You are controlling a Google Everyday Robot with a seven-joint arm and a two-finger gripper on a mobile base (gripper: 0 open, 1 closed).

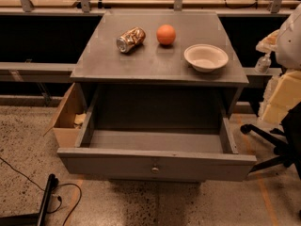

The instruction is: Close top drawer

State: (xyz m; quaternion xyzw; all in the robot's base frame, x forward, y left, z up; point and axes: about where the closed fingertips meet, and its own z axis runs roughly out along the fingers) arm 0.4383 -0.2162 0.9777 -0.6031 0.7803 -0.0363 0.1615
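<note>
Camera view: top drawer (108, 165) pulled far out of cabinet (141, 65), front edge jutting over floor, knob (155, 170) dead centre. Open floor ahead of drawer front. Cardboard box (66, 121) tight against cabinet's left side, cable (28, 178) front-left, chair base (268, 135) right. Cabinet top: can (130, 39) lying on its side, orange (166, 34), bowl (206, 57) near right edge. Gripper partly in frame at right edge, open and empty.

1. The light is dim and warm and falls from above; the bowl is brighter than the cabinet top (155, 67).
2. Deep shadow fills the back of the open top drawer (108, 164).
3. The can (130, 39) shows small glare.
4. A pale shape (291, 36) at the right edge looks blurred.
5. The gripper is partly in view at the right edge.
</note>
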